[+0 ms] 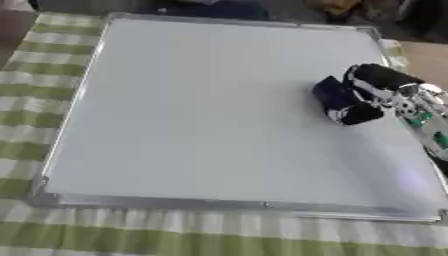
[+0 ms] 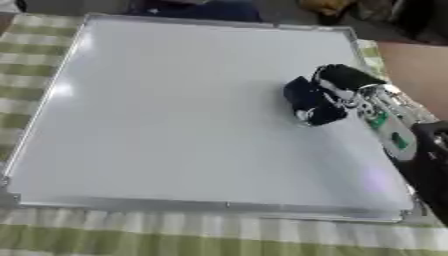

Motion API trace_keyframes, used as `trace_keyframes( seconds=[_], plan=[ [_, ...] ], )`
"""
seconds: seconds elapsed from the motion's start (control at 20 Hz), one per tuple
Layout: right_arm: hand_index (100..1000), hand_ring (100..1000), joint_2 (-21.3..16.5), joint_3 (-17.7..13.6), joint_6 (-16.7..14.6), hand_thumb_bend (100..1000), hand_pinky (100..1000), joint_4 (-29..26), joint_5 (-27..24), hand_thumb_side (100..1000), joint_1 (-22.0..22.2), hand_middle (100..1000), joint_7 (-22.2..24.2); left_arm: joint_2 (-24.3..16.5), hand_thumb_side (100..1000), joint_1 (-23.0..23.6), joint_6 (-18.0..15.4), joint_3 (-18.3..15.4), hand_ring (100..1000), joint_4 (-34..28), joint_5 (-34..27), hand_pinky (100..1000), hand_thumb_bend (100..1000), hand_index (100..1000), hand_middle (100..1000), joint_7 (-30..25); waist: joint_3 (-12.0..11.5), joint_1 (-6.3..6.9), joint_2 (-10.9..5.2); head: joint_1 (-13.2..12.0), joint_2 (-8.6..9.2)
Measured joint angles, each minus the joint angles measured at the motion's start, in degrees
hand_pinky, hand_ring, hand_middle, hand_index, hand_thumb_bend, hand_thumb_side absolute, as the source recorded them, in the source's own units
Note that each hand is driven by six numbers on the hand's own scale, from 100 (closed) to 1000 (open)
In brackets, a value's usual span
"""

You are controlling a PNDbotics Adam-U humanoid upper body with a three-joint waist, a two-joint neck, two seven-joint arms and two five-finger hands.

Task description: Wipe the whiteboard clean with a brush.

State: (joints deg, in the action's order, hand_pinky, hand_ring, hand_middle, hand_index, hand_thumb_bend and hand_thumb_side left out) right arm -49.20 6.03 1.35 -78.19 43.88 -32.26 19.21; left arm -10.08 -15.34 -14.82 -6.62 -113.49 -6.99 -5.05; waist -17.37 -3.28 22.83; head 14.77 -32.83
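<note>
A large whiteboard (image 1: 201,115) with a silver frame lies flat on the table, and its surface shows no marks. My right hand (image 1: 381,82) comes in from the right and holds a dark blue brush (image 1: 341,102) down against the board's right-middle part, fingers curled over it. The brush's lower end shows a pale edge. My left hand appears in neither view.
A green-and-white checked cloth (image 1: 52,65) covers the table around the board. Dark items (image 1: 210,9) lie past the board's far edge. Bare brown table (image 2: 420,70) shows at the right.
</note>
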Motion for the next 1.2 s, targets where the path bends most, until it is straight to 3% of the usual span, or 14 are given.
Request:
trace_keyframes(
  seconds=[1.2],
  plan=[
    [340,206,-1.4,-1.0,2.4,100,241,4.3,7.5,468,-1.6,273,-5.4,0.0,1000,-0.2,-0.1,0.0,490,0.0,0.3,502,100,425,490,-0.2,-0.2,-0.35,0.54,0.0,0.24]
  ],
)
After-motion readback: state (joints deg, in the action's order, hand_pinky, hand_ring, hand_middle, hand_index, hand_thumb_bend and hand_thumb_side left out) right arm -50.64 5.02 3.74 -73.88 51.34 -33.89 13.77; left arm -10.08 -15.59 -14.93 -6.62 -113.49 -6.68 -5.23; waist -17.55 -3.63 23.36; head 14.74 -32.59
